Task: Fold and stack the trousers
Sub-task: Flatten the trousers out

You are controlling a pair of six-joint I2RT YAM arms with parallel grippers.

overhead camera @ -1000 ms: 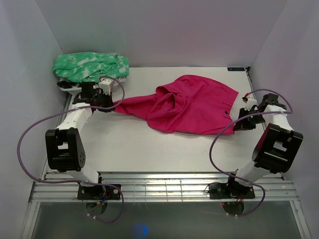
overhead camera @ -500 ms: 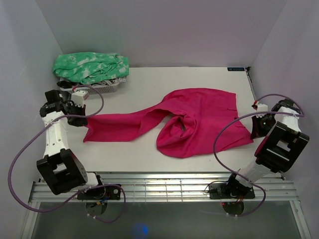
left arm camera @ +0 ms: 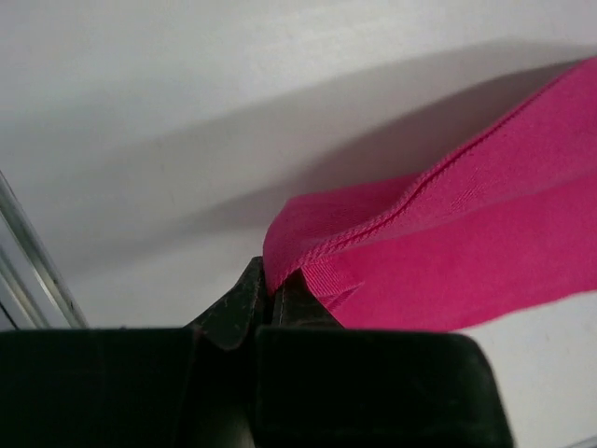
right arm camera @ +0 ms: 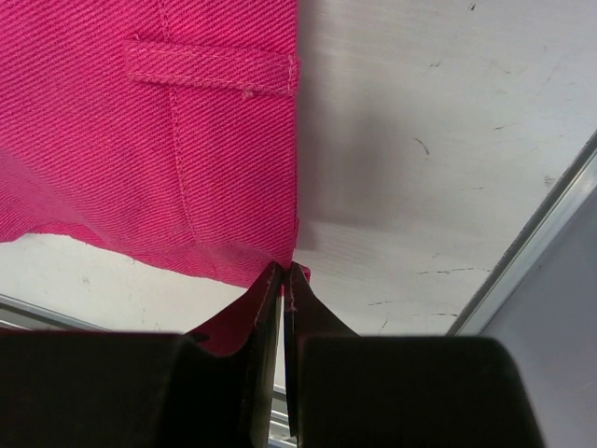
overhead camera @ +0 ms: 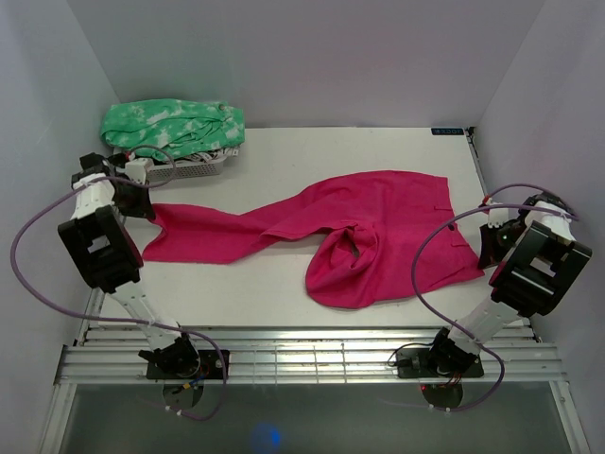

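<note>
The magenta-pink trousers (overhead camera: 378, 227) lie stretched across the table from left to right, one leg pulled out to the left and the other bunched in a fold near the middle front. My left gripper (overhead camera: 142, 205) is shut on the hem of the stretched leg (left arm camera: 392, 252) at the far left edge. My right gripper (overhead camera: 484, 248) is shut on the waistband corner (right arm camera: 233, 187) at the far right edge, near a belt loop. Both hold the cloth low over the table.
A green-and-white mottled garment (overhead camera: 175, 126) lies heaped on a white basket (overhead camera: 189, 168) at the back left. The enclosure's white walls stand close on both sides. A metal rail (overhead camera: 312, 355) runs along the front edge.
Both arms have swung outward. The left gripper has drawn the leg hem to the left edge, the right has drawn the waistband right and nearer. The trousers have stretched out flatter.
</note>
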